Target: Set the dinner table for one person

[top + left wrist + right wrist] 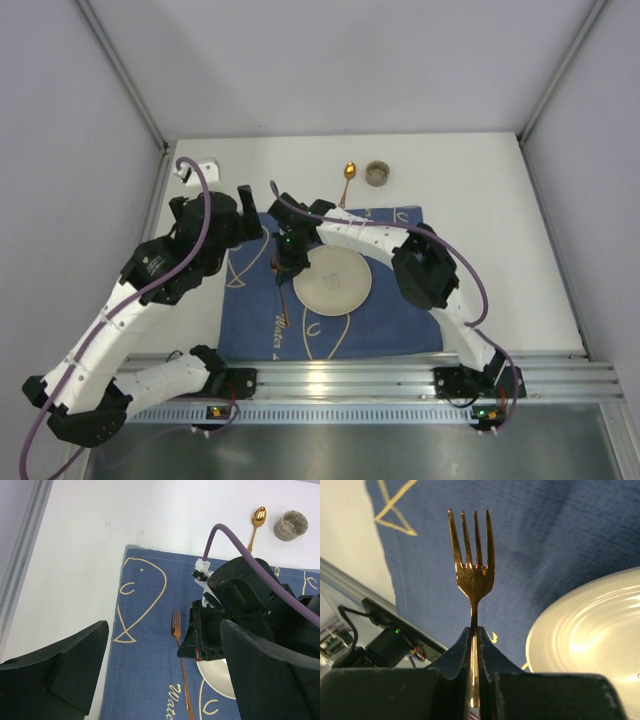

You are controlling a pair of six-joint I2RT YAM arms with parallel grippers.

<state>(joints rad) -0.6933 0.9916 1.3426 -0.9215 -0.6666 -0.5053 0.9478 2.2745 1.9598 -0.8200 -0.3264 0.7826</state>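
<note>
On the white dinner table (480, 220) lies a navy placemat (390, 310) with a cream plate (335, 280) on it. Left of the plate, my right gripper (474, 628) is shut on the neck of a gold fork (472, 575), whose tines stick out past the fingertips low over the mat. The left wrist view shows the fork (176, 625) along the mat, beside the plate (220, 680). My left gripper (165, 680) hangs wide open above the mat's left part (145, 680), holding nothing.
A gold spoon (347, 178) and a small speckled cup (377, 173) sit on the table behind the mat. Walls enclose the table on three sides.
</note>
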